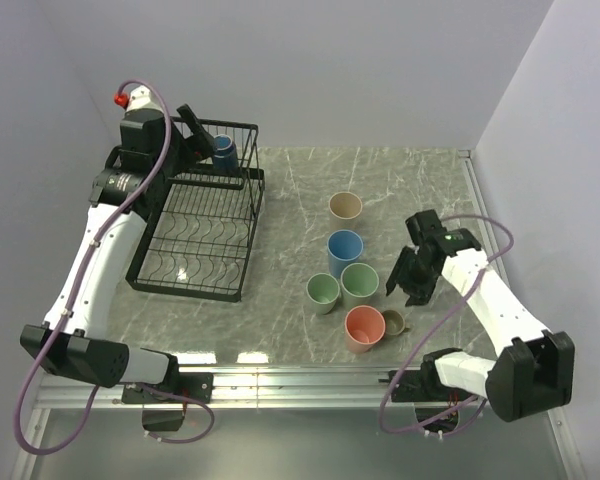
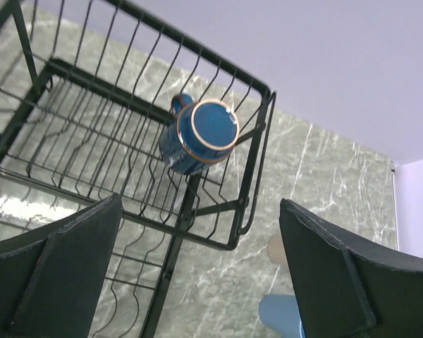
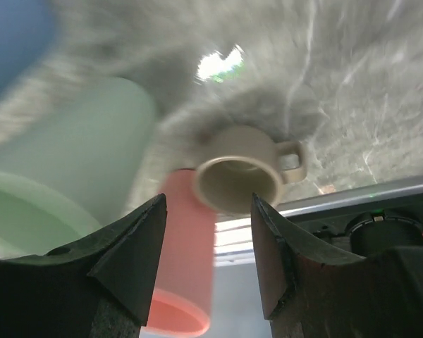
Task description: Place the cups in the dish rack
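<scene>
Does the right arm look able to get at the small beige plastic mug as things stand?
Probably yes: the right gripper is open, aimed at the small beige plastic mug, nothing between; the salmon plastic tumbler beside it may crowd one finger.

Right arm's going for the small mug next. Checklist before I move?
1. Right gripper open: ok.
2. Small beige mug framed between the jaws: ok, slightly off-centre.
3. Clearance from salmon cup right beside the mug: not ok.
4. Height above mug: cannot tell, wrist view blurred.
5. Left gripper open, empty: ok.
6. Dark-blue cup resting in dish rack basket: ok.
</scene>
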`<state>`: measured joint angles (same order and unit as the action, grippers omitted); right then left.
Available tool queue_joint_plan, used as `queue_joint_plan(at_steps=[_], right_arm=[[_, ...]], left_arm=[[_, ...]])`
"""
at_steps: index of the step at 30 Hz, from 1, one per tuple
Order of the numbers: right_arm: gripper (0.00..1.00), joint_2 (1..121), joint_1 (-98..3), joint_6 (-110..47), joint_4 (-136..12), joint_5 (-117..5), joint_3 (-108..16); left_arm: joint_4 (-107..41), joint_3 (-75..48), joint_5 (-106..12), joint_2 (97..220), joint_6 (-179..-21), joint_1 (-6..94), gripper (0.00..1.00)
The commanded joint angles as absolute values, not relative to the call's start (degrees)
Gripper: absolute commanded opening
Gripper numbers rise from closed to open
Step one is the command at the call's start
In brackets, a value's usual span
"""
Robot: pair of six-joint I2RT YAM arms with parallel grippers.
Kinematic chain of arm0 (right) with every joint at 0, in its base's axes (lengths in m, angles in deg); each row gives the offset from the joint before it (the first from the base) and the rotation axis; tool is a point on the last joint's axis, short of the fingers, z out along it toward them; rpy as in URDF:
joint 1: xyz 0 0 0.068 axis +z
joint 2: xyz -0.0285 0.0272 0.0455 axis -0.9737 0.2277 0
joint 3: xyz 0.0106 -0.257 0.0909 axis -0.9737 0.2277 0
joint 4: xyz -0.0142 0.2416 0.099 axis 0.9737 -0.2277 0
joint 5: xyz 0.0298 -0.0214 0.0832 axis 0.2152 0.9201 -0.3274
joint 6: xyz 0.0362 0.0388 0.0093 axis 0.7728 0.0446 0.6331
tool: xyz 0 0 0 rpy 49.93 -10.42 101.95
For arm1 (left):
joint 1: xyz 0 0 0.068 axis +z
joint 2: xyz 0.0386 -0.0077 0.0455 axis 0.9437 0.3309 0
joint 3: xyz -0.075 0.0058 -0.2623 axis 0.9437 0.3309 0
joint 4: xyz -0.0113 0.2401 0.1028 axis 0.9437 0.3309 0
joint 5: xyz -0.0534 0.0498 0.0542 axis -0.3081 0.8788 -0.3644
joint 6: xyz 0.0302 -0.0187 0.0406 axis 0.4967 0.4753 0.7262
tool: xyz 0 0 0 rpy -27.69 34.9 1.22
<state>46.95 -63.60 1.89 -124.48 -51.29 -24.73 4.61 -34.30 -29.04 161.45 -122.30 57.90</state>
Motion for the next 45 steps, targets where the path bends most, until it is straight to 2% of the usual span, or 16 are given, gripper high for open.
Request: queue_joint_plan(at_steps=[1,9,18,31,34,37,38,39,43,45], right_arm=[[0.59,46.7,-63.9,2.2,-122.9,-52.4,-21.1],[0.58,47.0,-63.9,1.2,-122.9,-43.9,-18.3],[0.55,49.8,-64.0,-0.2,-115.5,-47.8,-12.6],[0.46,53.9,-64.0,-1.1,-111.8,-49.3,-12.6],[0.39,54.6,-63.9,-1.2,-111.5,-49.5,-12.6],[0.21,55.0,-64.0,-1.1,-111.4,-49.2,-12.7],[0.08,54.9,-63.9,-1.0,-111.5,-49.2,-12.8],[0.03,54.8,-64.0,-0.7,-111.7,-48.9,-13.1],[0.0,52.3,-63.9,-0.7,-115.8,-46.9,-16.7],[0.0,52.0,-64.0,-2.0,-118.6,-44.7,-22.6]], left_arm=[[2.5,-32.2,-31.2,160.0,-124.5,58.0,0.99],[3.0,-28.0,-32.2,157.1,-124.7,58.0,0.99],[4.5,-27.7,-32.2,156.0,-124.6,58.0,0.99],[5.3,-27.4,-31.8,155.8,-124.6,58.0,0.99],[5.6,-27.4,-31.8,155.7,-124.6,58.0,0.99],[5.4,-26.9,-32.1,155.1,-124.7,58.0,1.0],[5.4,-26.7,-32.2,155.0,-124.8,58.0,0.99],[5.4,-26.5,-32.2,154.9,-124.9,58.0,0.99],[5.4,-26.7,-32.9,154.2,-124.9,58.0,0.99],[5.8,-27.4,-33.5,154.3,-124.9,58.0,0.99]])
